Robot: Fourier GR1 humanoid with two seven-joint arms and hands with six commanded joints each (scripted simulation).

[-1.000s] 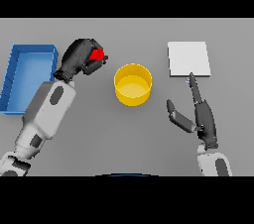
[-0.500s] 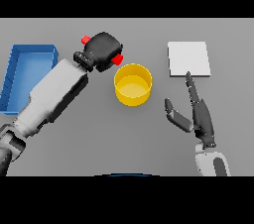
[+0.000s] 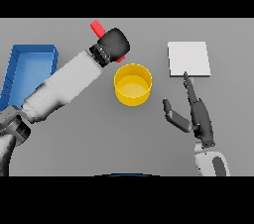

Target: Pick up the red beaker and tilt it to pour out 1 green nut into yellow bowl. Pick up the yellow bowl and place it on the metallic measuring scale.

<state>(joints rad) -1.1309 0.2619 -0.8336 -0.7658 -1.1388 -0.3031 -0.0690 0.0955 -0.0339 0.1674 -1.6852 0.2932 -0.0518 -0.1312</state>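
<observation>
Since half a second ago I've carried the left robot hand (image 3: 114,44) a little further right and tipped it harder, so the beaker (image 3: 98,29), gripped in its curled fingers, now pokes out red behind the fist just beyond the bowl (image 3: 132,85), which sits mid-tabletop between the blue tray (image 3: 27,67) at the left edge and the scale (image 3: 188,59) toward the far right. My right robot hand (image 3: 196,115) idles near the front right, fingers straight and relaxed, holding nothing. The risk I judge: the beaker's mouth is hidden from me, so if it isn't over the bowl the nut lands on the tabletop (image 3: 74,143), and further tilt could dump more than one.
</observation>
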